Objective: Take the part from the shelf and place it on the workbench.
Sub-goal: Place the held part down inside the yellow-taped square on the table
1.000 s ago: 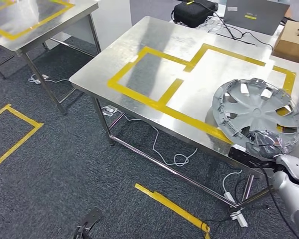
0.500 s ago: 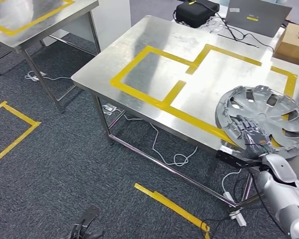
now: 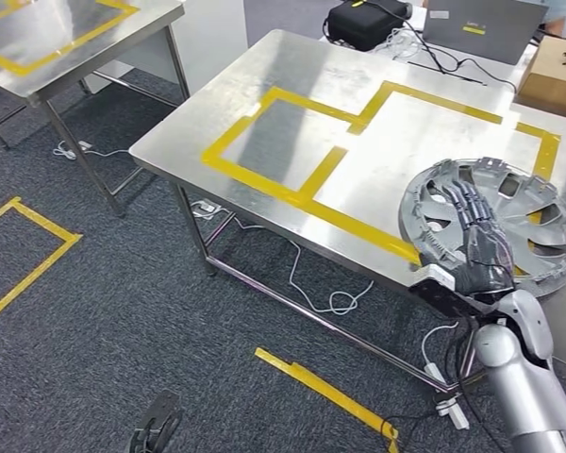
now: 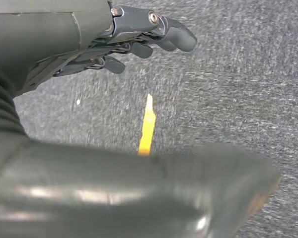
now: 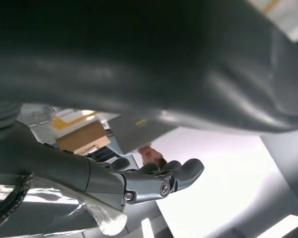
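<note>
One silver wheel cover (image 3: 507,222) is lying on the table (image 3: 323,85) at the right, under one right hand (image 3: 479,250) with fingers spread, holding nothing.

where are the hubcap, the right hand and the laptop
hubcap (image 3: 533,212), head view, on a silver spoke near its centre
right hand (image 3: 479,247), head view, on the back of the hand
laptop (image 3: 479,28), head view, on its grey lid

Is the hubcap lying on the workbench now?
Yes, the hubcap lies on the workbench, with the right hand above its near edge.
</note>
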`<action>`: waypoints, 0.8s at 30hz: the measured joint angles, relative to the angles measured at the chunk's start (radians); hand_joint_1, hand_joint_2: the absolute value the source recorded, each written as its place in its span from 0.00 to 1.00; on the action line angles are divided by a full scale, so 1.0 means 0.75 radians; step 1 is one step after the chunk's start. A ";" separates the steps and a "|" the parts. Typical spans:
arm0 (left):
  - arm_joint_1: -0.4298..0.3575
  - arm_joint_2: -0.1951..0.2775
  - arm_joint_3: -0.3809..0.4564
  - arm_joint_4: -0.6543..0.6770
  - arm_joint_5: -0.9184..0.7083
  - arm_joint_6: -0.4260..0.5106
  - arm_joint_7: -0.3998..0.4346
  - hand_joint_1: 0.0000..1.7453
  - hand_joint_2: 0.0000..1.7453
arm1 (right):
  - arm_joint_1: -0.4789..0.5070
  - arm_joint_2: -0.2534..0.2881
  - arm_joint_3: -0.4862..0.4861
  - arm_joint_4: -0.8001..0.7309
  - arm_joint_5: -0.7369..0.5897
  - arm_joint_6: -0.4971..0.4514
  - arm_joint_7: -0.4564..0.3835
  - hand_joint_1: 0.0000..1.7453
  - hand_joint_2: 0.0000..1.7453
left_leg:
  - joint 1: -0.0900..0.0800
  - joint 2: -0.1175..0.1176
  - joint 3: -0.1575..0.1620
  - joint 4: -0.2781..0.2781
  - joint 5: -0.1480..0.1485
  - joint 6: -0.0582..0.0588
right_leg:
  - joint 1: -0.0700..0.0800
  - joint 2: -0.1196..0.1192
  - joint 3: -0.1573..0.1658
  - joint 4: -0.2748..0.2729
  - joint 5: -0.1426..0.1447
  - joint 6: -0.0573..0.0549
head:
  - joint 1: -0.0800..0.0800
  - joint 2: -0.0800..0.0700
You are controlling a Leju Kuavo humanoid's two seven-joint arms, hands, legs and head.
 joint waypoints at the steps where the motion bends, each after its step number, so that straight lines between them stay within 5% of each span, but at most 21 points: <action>1: 0.004 0.001 0.008 0.000 0.009 0.002 0.002 0.00 0.00 | 0.026 0.000 -0.014 -0.065 -0.039 0.013 -0.010 0.00 0.00 | 0.002 0.001 -0.027 0.066 -0.042 -0.006 | -0.002 -0.001 0.002 -0.001 0.001 -0.005 | -0.003 0.000; 3: 0.013 0.000 0.025 0.000 0.024 0.003 0.008 0.00 0.50 | 0.081 0.000 -0.045 -0.187 -0.117 0.040 -0.031 0.00 0.00 | 0.005 0.003 -0.104 0.251 -0.132 -0.014 | -0.001 -0.002 0.003 -0.001 0.000 -0.010 | -0.008 0.000; 5: 0.026 0.000 0.040 0.000 0.038 0.004 0.010 0.00 1.00 | 0.142 0.000 -0.075 -0.295 -0.185 0.066 -0.048 0.00 0.00 | 0.006 0.003 -0.138 0.339 -0.151 -0.016 | 0.000 -0.001 0.003 0.000 -0.001 -0.011 | -0.008 0.000; 8: 0.038 0.001 0.060 0.000 0.055 0.004 0.003 0.00 1.00 | 0.222 0.000 -0.123 -0.442 -0.275 0.098 -0.069 0.00 0.00 | 0.006 0.003 -0.030 0.121 -0.031 -0.005 | 0.001 0.004 0.006 0.003 -0.005 -0.007 | -0.008 0.000; 10: 0.042 0.001 0.072 0.000 0.064 0.004 -0.005 0.00 1.00 | 0.265 -0.001 -0.157 -0.526 -0.322 0.116 -0.082 0.00 0.00 | 0.004 0.001 0.037 -0.021 0.013 0.004 | 0.006 0.004 0.004 0.007 -0.007 0.002 | -0.007 0.000; 13: 0.054 0.001 0.087 0.000 0.076 0.004 -0.013 0.00 1.00 | 0.331 -0.001 -0.196 -0.620 -0.352 0.127 -0.093 0.00 0.00 | 0.000 0.001 0.046 -0.049 0.016 0.020 | 0.007 0.005 0.002 0.005 -0.005 0.021 | -0.007 0.000; 15: 0.059 0.000 0.096 0.000 0.082 0.004 -0.019 0.00 1.00 | 0.370 -0.001 -0.215 -0.670 -0.357 0.127 -0.099 0.00 0.00 | 0.004 0.004 0.045 -0.058 0.027 0.040 | 0.004 0.005 -0.017 0.039 -0.039 0.034 | -0.003 0.000; 18: 0.062 0.000 0.105 0.000 0.087 0.004 -0.025 0.00 1.00 | 0.410 -0.001 -0.238 -0.717 -0.360 0.128 -0.100 0.00 0.00 | 0.005 0.007 0.036 -0.063 0.038 0.055 | 0.000 0.004 -0.122 0.278 -0.173 0.046 | 0.005 0.000; 20: 0.066 -0.001 0.108 0.000 0.090 0.004 -0.026 0.00 1.00 | 0.440 -0.001 -0.247 -0.735 -0.367 0.128 -0.100 0.00 0.00 | 0.003 0.008 0.029 -0.062 0.042 0.057 | -0.001 0.004 -0.163 0.391 -0.209 0.050 | 0.005 0.000; 21: 0.067 -0.002 0.110 0.000 0.091 0.004 -0.026 0.00 1.00 | 0.454 -0.001 -0.251 -0.744 -0.377 0.130 -0.100 0.00 0.00 | 0.002 0.009 0.028 -0.062 0.044 0.056 | -0.001 0.004 -0.144 0.369 -0.189 0.048 | 0.005 0.000; 24: 0.068 -0.004 0.119 0.000 0.095 0.004 -0.025 0.00 1.00 | 0.492 0.000 -0.267 -0.774 -0.436 0.142 -0.095 0.00 0.00 | 0.000 0.008 0.027 -0.059 0.050 0.047 | 0.002 0.001 0.018 0.095 -0.081 0.035 | 0.005 0.000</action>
